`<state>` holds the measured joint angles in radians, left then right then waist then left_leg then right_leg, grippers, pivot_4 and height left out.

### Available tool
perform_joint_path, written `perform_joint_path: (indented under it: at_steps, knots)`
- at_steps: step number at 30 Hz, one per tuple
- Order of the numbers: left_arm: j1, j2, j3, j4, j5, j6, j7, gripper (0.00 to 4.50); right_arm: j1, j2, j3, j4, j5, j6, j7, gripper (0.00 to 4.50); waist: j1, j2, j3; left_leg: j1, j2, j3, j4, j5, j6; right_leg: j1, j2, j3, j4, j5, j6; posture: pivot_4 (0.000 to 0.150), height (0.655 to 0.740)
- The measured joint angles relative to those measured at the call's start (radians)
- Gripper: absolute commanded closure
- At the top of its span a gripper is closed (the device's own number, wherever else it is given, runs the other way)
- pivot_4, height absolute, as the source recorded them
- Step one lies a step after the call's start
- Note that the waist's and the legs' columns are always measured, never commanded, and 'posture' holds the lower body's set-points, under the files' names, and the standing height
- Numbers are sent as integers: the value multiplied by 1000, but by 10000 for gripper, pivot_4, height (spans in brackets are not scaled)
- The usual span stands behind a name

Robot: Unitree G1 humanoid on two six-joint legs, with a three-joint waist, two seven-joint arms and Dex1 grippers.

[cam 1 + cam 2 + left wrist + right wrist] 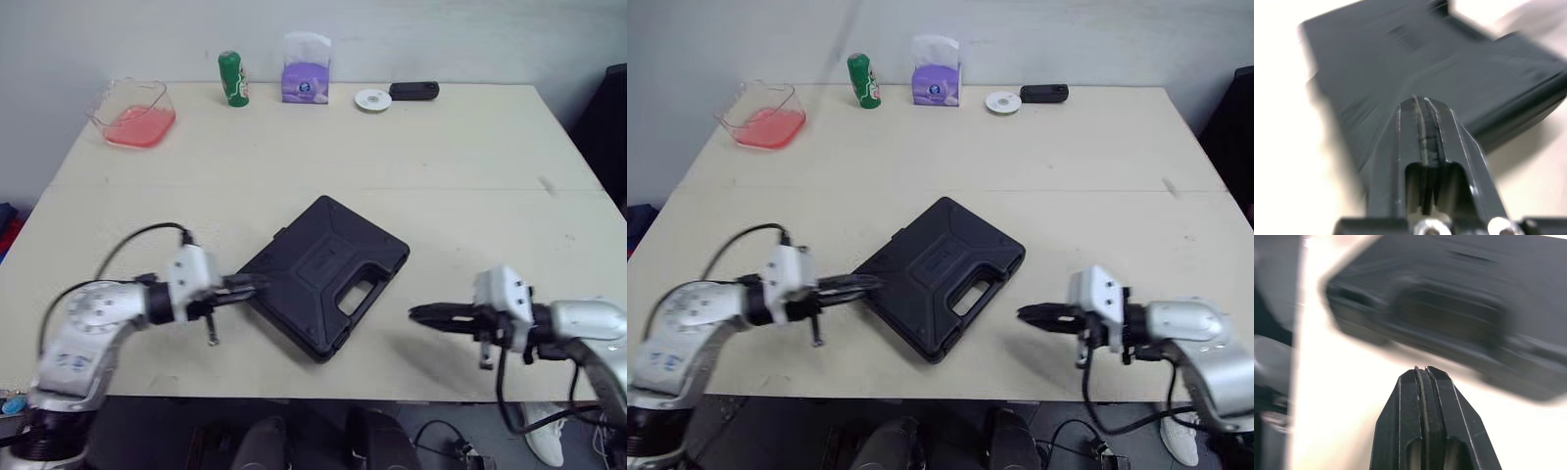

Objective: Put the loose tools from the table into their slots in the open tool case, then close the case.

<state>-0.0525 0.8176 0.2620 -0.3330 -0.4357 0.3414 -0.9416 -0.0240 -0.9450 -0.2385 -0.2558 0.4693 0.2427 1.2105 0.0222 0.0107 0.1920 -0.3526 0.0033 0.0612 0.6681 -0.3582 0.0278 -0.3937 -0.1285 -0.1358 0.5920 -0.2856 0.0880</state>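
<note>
Lid's down on the black tool case [323, 276], lying flat near the middle of the table [441, 176], closer to the front edge and turned on a diagonal. No loose tools are to be seen on the tabletop, so by my read the packing is done and this is about closing up. Here's the geometry that matters: the cut-out handle [362, 292] sits on the near-right edge, and that edge runs from far right down toward the near centre, so the case's long line slants across both arms rather than squaring up to either. The left gripper [257, 284] has its two black fingers pressed together, holding nothing, its tip right at the case's left corner; whether it is actually touching I can't say for sure. The left wrist view shows that tip [1422, 100] above the dark lid of the case [1425, 58]. The right gripper [416, 313] is likewise clamped on nothing, pointing at the handle edge from the right with a clear strip of bare table between them. So the left is the nearer claw, right on the corner, and the right faces the handle side. Any final press on the lid would have to come across from those two opposite sides.
</note>
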Motion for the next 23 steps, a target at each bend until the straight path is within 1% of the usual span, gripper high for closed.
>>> perform_joint_path:
  at_steps: [3, 5, 6, 7, 9, 12, 16, 20, 23]
  knots:
    - [107, 67, 161, 109, 19, 5, 1, 16458, -17, -58, -86, 178, -74, -113, 4, 14885, 1, -1, 1, -1, -2, 2, 0, -1, 2, 0, 0, -1, -2, 1, 2, 1500, 7400]
    - [155, 72, 232, 180, 45, -14, 11, 7843, -58, -71, -105, 270, -105, -184, 2, 5559, 0, -1, 2, -1, -3, 4, 0, -1, 4, 0, 0, 0, -3, 2, 4, 1500, 7400]
    - [181, 73, 257, 218, 62, -29, 19, 2258, -83, -79, -110, 317, -119, -220, 2, 222, 0, -1, 2, -1, -3, 4, 0, 0, 4, 0, -1, 0, -3, 3, 5, 1500, 7400]
    - [203, 73, 276, 255, 80, -49, 25, 421, -107, -88, -115, 359, -131, -248, 3, 0, -1, -1, 3, -1, -4, 5, 0, 0, 5, 0, -2, 0, -3, 3, 6, 1500, 7400]
    - [237, 73, 300, 330, 124, -108, 39, 421, -163, -115, -115, 440, -155, -301, 5, 0, -3, -1, 4, 0, -5, 5, 0, 0, 5, -1, -3, 2, -3, 3, 7, 1500, 7400]
    - [245, 73, 315, 381, 144, -158, 44, 421, -254, -130, -104, 506, -175, -350, 8, 0, -1, -3, 6, -1, -4, 4, 0, -1, 4, -2, -5, 3, -4, 3, 6, 1500, 7400]
    - [228, 63, 325, 384, 136, -177, 55, 421, -329, -133, -53, 539, -188, -373, 15, 0, -1, -2, 6, -1, -4, 3, 0, -1, 3, -2, -5, 3, -2, 3, 6, 1500, 7400]
    - [222, 46, 327, 352, 127, -177, 76, 421, -355, -83, -1, 539, -201, -377, 2, 0, -7, -2, 6, -1, -4, 4, 0, -1, 3, -2, -4, 3, 0, 3, 6, 1500, 7400]
    - [228, 28, 331, 325, 121, -170, 91, 421, -358, -41, 10, 541, -207, -380, -27, 0, -12, -2, 6, -1, -4, 5, 0, -1, 3, -2, -4, 2, -1, 3, 6, 1500, 7400]
